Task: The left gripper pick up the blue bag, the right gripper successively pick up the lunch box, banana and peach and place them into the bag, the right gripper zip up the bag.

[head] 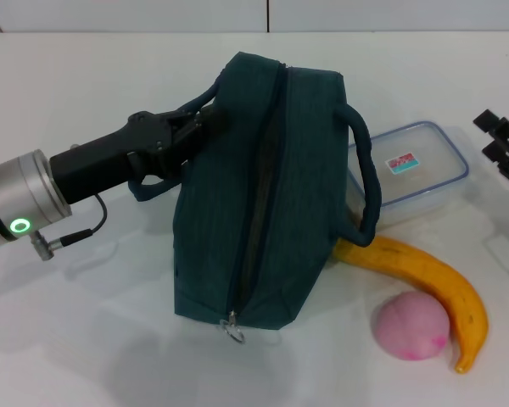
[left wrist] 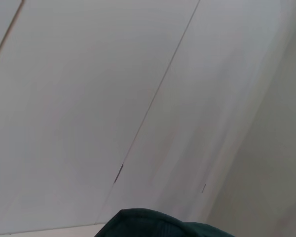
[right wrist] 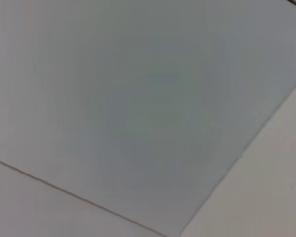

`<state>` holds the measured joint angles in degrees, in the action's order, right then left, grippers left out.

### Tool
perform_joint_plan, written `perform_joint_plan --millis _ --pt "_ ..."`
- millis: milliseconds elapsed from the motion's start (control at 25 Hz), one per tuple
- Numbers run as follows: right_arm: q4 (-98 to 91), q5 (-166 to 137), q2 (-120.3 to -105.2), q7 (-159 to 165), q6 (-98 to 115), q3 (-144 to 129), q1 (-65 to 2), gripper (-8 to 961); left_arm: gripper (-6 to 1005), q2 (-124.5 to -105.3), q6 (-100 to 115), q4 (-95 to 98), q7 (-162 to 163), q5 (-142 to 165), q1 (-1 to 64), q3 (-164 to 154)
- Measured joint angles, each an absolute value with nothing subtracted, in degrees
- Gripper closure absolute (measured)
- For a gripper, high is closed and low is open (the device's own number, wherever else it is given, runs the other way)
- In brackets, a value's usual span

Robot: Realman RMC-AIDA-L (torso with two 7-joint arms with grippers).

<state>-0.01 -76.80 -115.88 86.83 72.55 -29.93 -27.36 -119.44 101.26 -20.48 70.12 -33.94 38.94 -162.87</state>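
Observation:
The blue bag [head: 229, 212] stands in the middle of the white table, its top zip open and the zip pull [head: 234, 329] at the near end. A strip of the bag also shows in the left wrist view [left wrist: 158, 224]. My left gripper [head: 197, 125] is shut on the bag's left side and holds the bag upright. A clear lunch box [head: 417, 165] with a blue-rimmed lid lies to the right, behind the bag's right handle. The banana [head: 433, 280] and the pink peach [head: 411, 326] lie at the front right. My right gripper [head: 496, 137] is open and empty at the right edge.
The white table [head: 85, 339] reaches a pale wall at the back. The right wrist view shows only pale flat surfaces with a seam. The bag's right handle [head: 369, 178] loops over the lunch box's corner and ends by the banana's end.

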Motion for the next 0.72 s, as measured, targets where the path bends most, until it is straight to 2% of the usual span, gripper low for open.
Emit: perform_joint_plan --millis 720 --pt "2.3 -78.3 -116.21 96.6 67.0 -32.0 -32.4 216 961 -119.43 102.1 -20.4 68.6 -33.7 38.4 -162.9"
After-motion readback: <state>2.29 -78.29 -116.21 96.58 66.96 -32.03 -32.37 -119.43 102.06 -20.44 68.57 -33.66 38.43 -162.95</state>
